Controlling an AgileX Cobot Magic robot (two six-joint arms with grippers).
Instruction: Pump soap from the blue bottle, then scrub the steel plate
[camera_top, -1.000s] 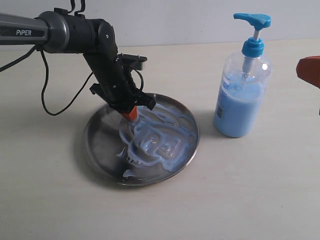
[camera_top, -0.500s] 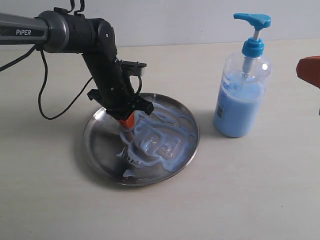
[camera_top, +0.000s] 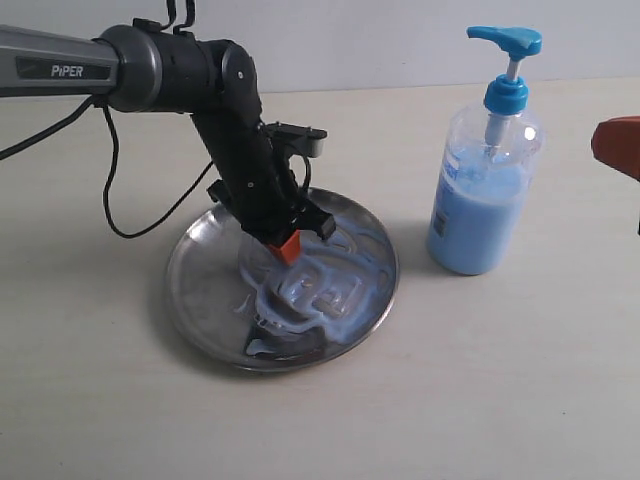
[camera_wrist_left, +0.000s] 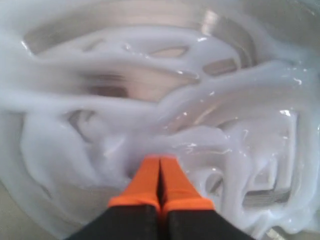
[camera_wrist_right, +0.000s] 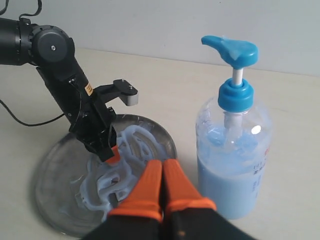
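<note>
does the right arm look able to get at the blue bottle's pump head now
Probably yes: the right gripper sits shut near the blue bottle with nothing between them, and the left gripper is down on the steel plate, clear of it.

The pale beige desk (camera_top: 480, 380) I work over carries two things. The round steel plate (camera_top: 200, 290) lies flat on it, and the blue bottle (camera_top: 480, 210) stands upright at the plate's 2 o'clock, near but apart.
</note>
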